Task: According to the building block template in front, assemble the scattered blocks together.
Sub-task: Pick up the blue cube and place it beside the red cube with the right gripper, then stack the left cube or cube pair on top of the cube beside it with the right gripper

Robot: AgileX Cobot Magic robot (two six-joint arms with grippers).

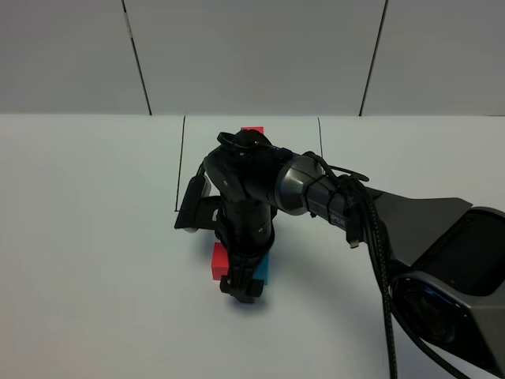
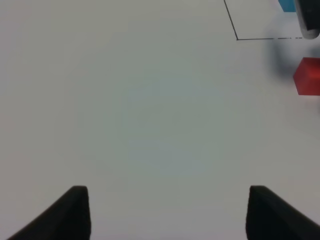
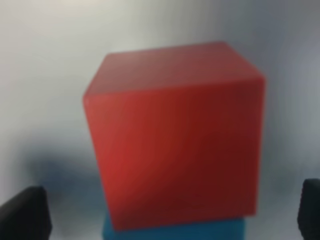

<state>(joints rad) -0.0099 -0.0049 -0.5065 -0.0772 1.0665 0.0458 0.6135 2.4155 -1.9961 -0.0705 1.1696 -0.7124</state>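
Note:
The scattered red cube (image 1: 218,261) and cyan-blue cube (image 1: 263,269) lie side by side on the white table (image 1: 95,237), seemingly touching. My right gripper (image 1: 240,289) reaches across the middle and hangs right over them, hiding where they meet. In the right wrist view the red cube (image 3: 175,135) fills the frame, with a strip of the blue cube (image 3: 175,231) at its edge. The right gripper (image 3: 167,216) is open, its fingertips (image 3: 25,215) wide of the cubes. Only the red end of the template (image 1: 252,130) shows behind the arm. My left gripper (image 2: 170,212) is open and empty over bare table.
A thin black outlined rectangle (image 1: 183,158) marks the table's far middle; its corner (image 2: 237,38) shows in the left wrist view. That view also shows the red cube (image 2: 307,76) outside the outline and a cyan-blue scrap (image 2: 287,5) inside it. The right arm fills the lower right.

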